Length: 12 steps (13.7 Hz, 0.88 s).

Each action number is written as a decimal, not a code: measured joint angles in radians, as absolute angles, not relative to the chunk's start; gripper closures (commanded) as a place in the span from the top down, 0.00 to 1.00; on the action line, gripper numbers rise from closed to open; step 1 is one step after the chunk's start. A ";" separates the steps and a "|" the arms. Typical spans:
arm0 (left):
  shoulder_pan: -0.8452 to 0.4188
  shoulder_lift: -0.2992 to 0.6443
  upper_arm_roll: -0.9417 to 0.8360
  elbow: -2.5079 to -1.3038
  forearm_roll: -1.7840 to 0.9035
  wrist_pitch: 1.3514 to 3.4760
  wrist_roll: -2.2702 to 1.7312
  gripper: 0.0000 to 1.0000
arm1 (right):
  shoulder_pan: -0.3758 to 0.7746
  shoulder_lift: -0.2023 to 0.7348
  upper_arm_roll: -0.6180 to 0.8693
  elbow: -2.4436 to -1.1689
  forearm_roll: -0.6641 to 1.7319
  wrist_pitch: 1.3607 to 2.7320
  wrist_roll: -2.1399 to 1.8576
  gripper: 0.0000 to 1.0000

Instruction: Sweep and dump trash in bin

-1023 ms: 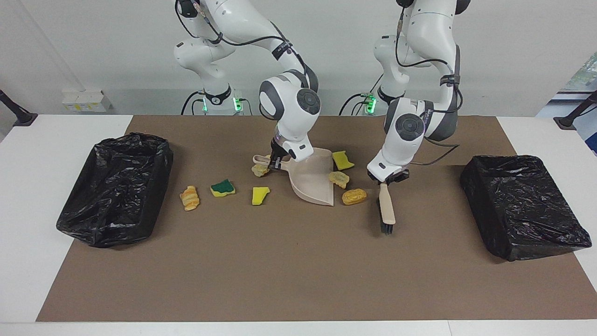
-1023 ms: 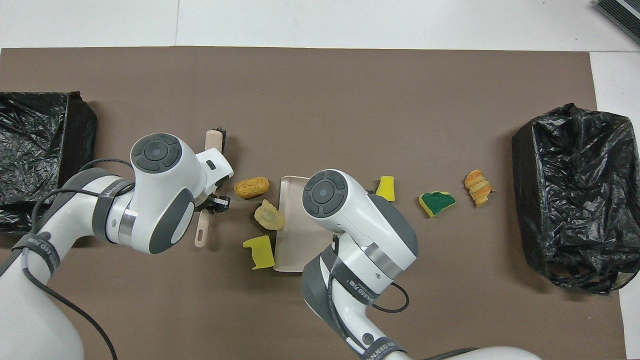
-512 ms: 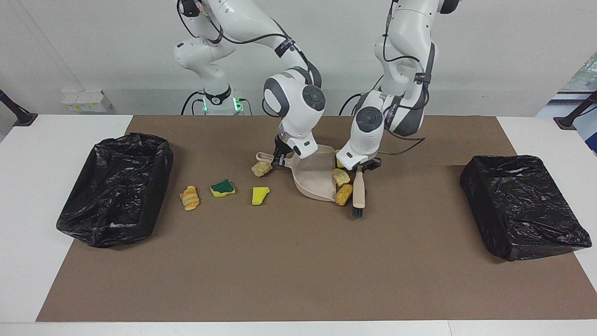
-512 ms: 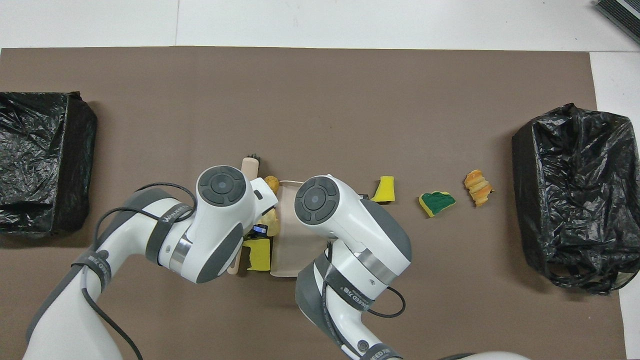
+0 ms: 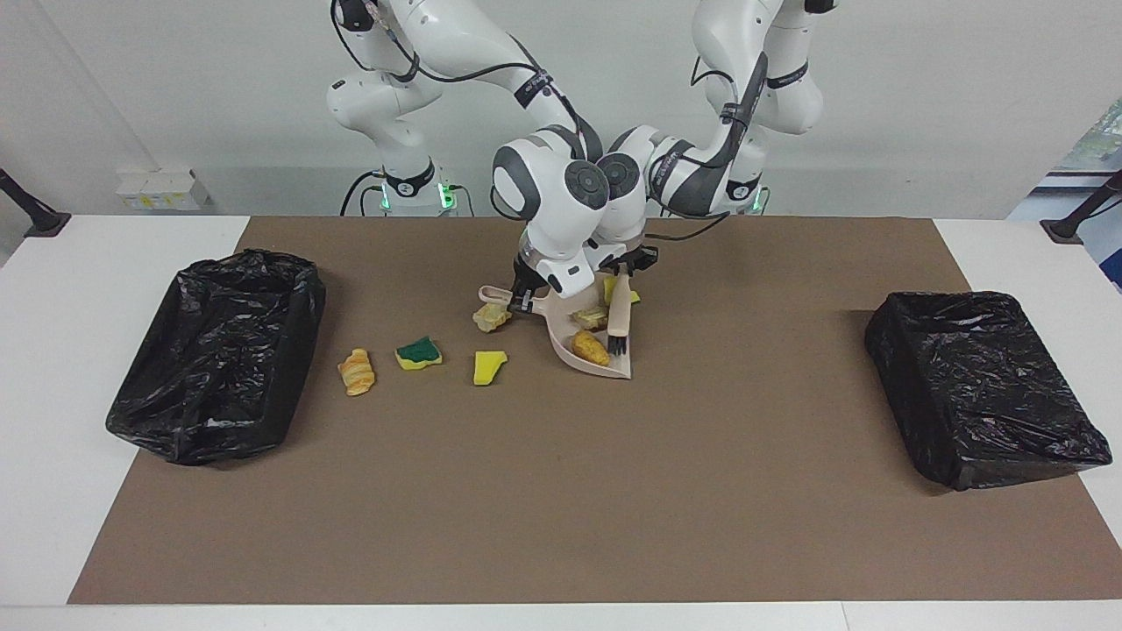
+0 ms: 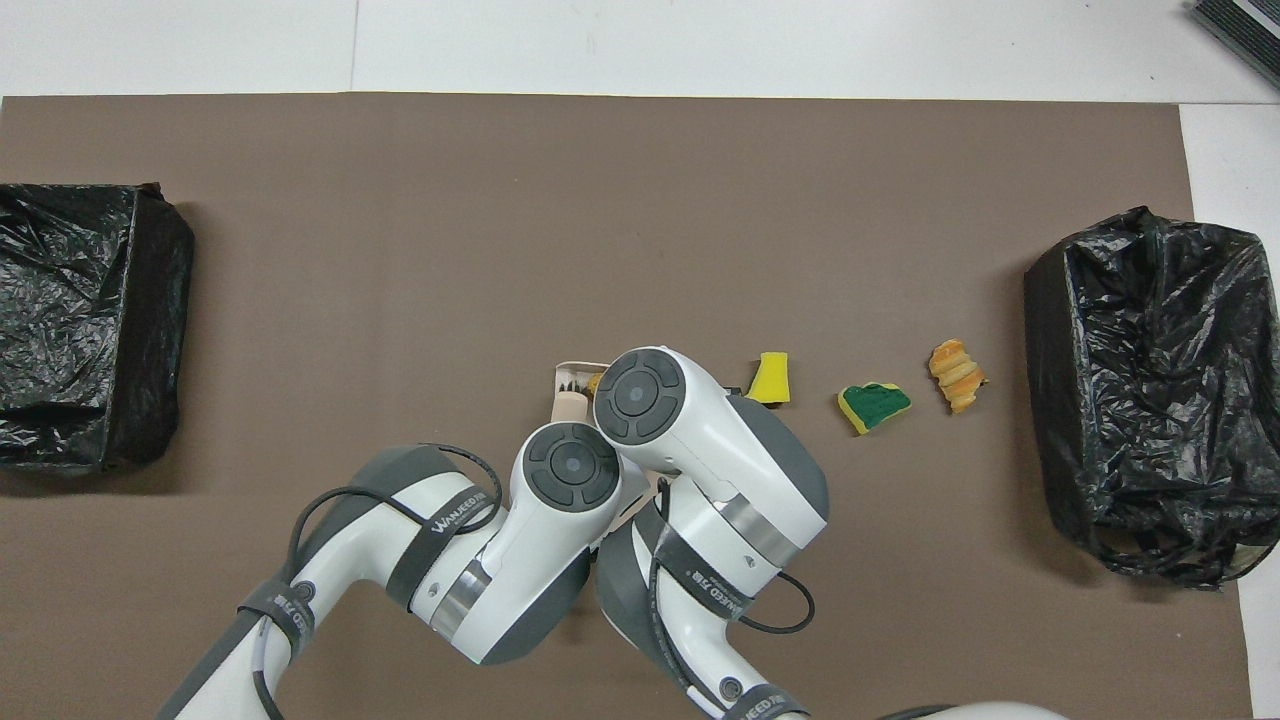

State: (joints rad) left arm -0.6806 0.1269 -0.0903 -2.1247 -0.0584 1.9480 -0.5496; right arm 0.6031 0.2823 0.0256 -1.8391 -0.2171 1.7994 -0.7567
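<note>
Beige dustpan (image 5: 589, 337) sits mid-mat in the facing view, its handle clamped in the right gripper (image 5: 523, 301). The left gripper (image 5: 628, 263) is clamped on the brush (image 5: 619, 315), bristles inside the pan against an orange lump (image 5: 591, 347) and a tan lump (image 5: 589, 315). One tan bit (image 5: 490, 316) lies beside the dustpan's handle; three more pieces (image 5: 418, 352) trail from the dustpan toward the right arm's bin (image 5: 219, 350).

Overhead view: both wrists cover the dustpan (image 6: 570, 370); only its farthest rim shows.

Risk: a steep tilt or brisk brush withdrawal could spill the lumps back out.
</note>
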 measured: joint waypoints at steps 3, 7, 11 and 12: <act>-0.680 0.111 -0.078 -2.094 -0.060 1.909 -0.582 0.00 | 0.591 0.280 0.026 -1.839 -0.219 1.799 -0.795 0.00; -0.657 0.061 -0.065 -2.067 -0.061 1.839 -0.620 0.00 | 0.534 0.261 0.026 -1.855 -0.219 1.846 -0.891 0.00; -0.652 0.048 -0.063 -2.063 -0.063 1.881 -0.719 0.00 | 0.532 0.252 0.031 -1.879 -0.216 1.873 -0.895 0.00; -0.652 0.049 -0.063 -2.064 -0.064 1.883 -0.732 0.00 | 0.531 0.250 0.031 -1.883 -0.211 1.877 -0.895 0.00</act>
